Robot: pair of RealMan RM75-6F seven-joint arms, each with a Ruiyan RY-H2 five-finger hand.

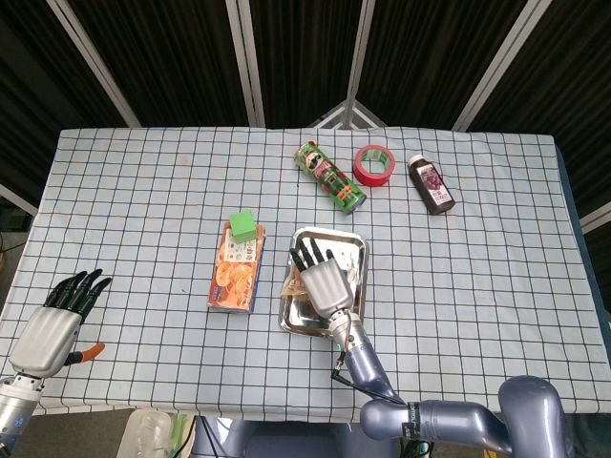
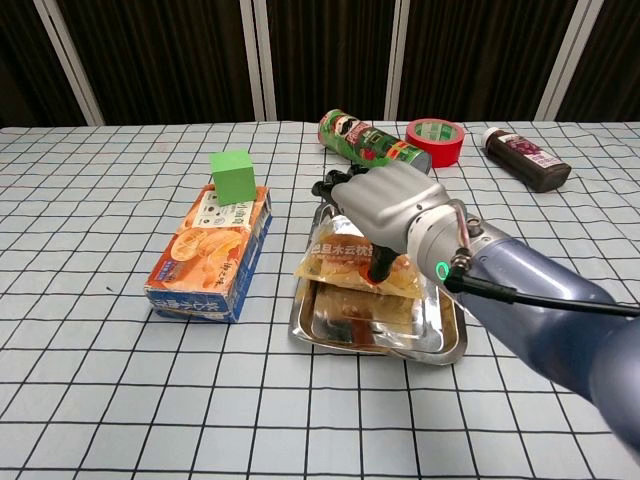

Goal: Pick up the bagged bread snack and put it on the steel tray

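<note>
The bagged bread snack [image 2: 345, 262], an orange-and-clear bag with printed text, lies in the left part of the steel tray [image 2: 440, 335]. My right hand [image 2: 385, 210] grips it from above, thumb pressed against the bag's front. In the head view the right hand [image 1: 323, 278] covers most of the bag, and only a corner of the snack [image 1: 291, 292] shows at the steel tray's [image 1: 354, 248] left edge. My left hand [image 1: 52, 324] rests open near the table's front left corner, holding nothing.
An orange cracker box [image 2: 210, 253] with a green cube [image 2: 233, 176] on it lies left of the tray. Behind the tray are a green chips can [image 2: 372, 148], a red tape roll [image 2: 436, 140] and a dark bottle [image 2: 526, 158].
</note>
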